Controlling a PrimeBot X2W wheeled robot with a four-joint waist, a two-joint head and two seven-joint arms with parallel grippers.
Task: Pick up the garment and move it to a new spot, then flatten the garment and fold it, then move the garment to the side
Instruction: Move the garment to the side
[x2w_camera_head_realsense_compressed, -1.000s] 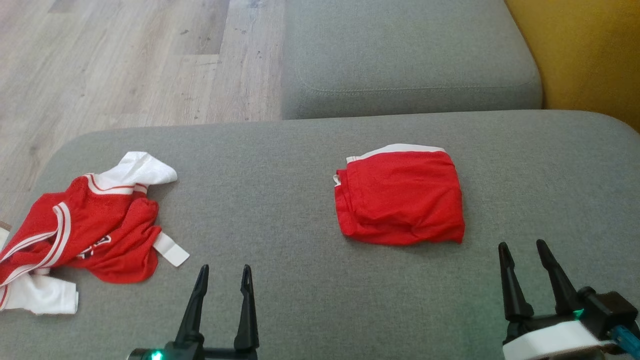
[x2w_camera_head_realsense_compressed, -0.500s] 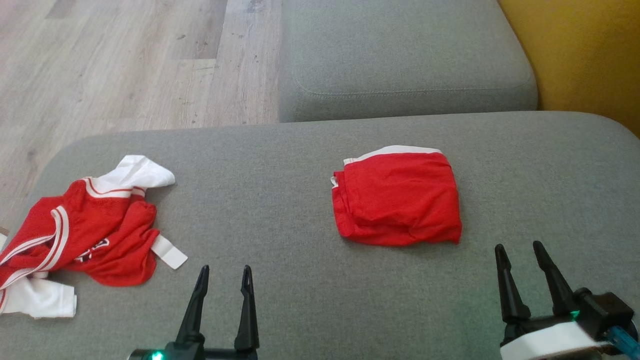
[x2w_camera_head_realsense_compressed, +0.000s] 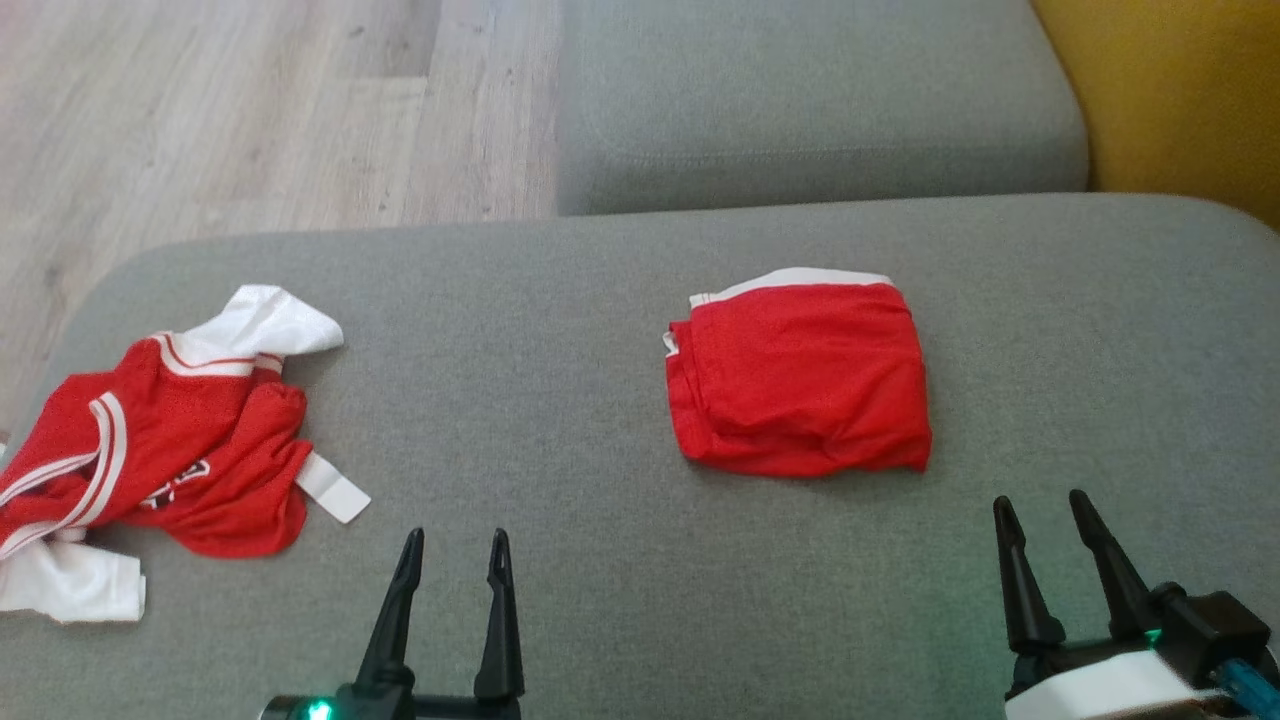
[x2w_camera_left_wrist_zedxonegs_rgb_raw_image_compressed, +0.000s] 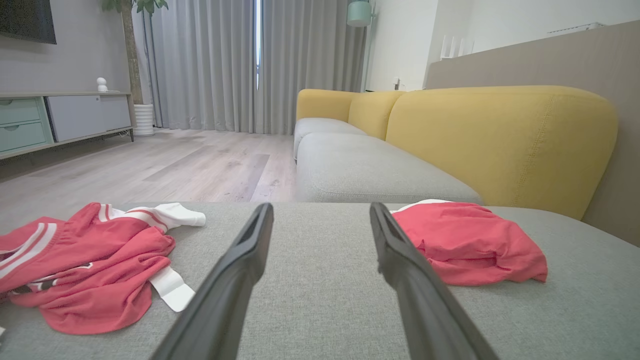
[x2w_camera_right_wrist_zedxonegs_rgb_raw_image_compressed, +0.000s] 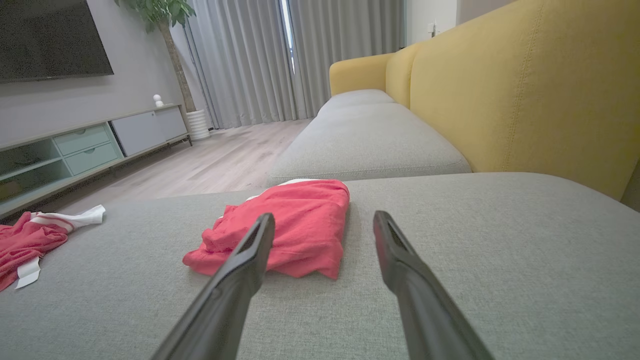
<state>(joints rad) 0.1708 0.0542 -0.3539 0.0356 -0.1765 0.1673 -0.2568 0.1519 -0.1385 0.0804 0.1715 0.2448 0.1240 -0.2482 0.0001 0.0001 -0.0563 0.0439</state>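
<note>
A folded red garment (x2w_camera_head_realsense_compressed: 800, 380) with a white band along its far edge lies right of centre on the grey cushion (x2w_camera_head_realsense_compressed: 560, 330). It also appears as a red bundle (x2w_camera_left_wrist_zedxonegs_rgb_raw_image_compressed: 470, 242) in the left wrist view and a red bundle (x2w_camera_right_wrist_zedxonegs_rgb_raw_image_compressed: 295, 225) in the right wrist view. A crumpled red and white garment (x2w_camera_head_realsense_compressed: 170, 440) lies at the cushion's left end, also seen as a red heap (x2w_camera_left_wrist_zedxonegs_rgb_raw_image_compressed: 85, 260) from the left wrist. My left gripper (x2w_camera_head_realsense_compressed: 455, 545) stands open near the front edge, between the two garments. My right gripper (x2w_camera_head_realsense_compressed: 1045, 510) is open, just in front of the folded garment's right corner. Neither holds anything.
A second grey seat cushion (x2w_camera_head_realsense_compressed: 810, 100) lies beyond the near one. The yellow sofa back (x2w_camera_head_realsense_compressed: 1190, 100) rises at the right. Wooden floor (x2w_camera_head_realsense_compressed: 250, 110) lies off the cushion's far left. A TV cabinet (x2w_camera_right_wrist_zedxonegs_rgb_raw_image_compressed: 85, 145) and curtains (x2w_camera_left_wrist_zedxonegs_rgb_raw_image_compressed: 240, 65) stand across the room.
The head camera has tilted slightly, shifting the whole picture. Both garments lie as before and both grippers stay open in the same places.
</note>
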